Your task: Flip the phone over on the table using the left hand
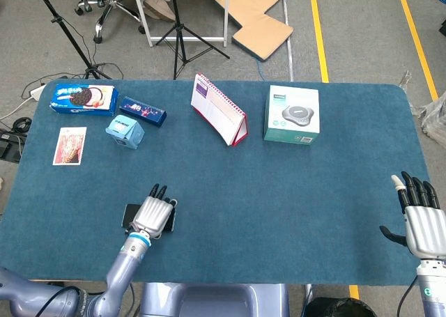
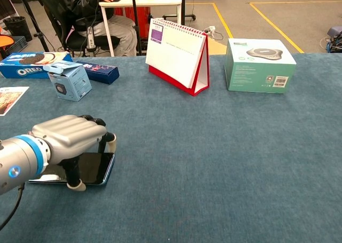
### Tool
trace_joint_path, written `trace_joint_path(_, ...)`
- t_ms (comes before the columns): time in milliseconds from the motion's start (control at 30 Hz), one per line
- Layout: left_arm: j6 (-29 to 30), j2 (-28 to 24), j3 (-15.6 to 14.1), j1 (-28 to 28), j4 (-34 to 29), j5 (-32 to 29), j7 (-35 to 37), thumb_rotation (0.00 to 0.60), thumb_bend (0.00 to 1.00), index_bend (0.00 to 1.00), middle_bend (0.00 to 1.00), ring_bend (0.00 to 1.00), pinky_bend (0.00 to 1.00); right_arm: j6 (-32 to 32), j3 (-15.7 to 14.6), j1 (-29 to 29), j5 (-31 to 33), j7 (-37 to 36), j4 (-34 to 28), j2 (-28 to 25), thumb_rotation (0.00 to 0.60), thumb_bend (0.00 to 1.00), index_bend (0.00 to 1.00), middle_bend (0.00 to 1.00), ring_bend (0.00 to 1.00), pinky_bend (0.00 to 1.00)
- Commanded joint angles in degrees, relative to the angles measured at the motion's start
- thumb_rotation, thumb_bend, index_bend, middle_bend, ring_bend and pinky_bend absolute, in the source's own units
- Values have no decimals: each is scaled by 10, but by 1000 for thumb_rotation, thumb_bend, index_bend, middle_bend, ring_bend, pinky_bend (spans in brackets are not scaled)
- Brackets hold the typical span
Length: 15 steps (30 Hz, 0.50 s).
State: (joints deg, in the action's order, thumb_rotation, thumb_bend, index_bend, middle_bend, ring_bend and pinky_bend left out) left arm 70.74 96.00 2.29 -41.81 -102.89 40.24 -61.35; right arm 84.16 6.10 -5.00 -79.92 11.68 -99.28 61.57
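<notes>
Left hand (image 2: pixel 67 139) palm-down over phone (image 2: pixel 93 167), fingers curled over its edges, gripping it on the desk (image 2: pixel 224 163). Right hand (image 1: pixel 420 223) open at 4 o'clock, fingers spread.

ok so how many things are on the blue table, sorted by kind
Boxes: 4 (Oreo cookie box, dark blue box, light blue carton, teal-and-white speaker box)
Red-and-white desk calendar: 1
Picture card: 1
Black phone: 1
Total: 7
</notes>
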Motion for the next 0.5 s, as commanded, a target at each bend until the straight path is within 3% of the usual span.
trace_joint_path(33,-4,-23,12,8,-17,19,46,600,247,406,382,0,0,-1,0,0,0,1,0,0,600,0,28,0,0,0)
trace_joint_path(233,-30,-74,33,32,-40,82,180,600,248,406,375,0,0,-1,-1,-1,1,4,-1,2,600,0,28,0,0,0)
trace_joint_path(500,-75,-122,77,96,-28,225,540,600,249,406,378,0,0,-1,-2,-1,-1,12,-3,4,600,0,28,0,0,0)
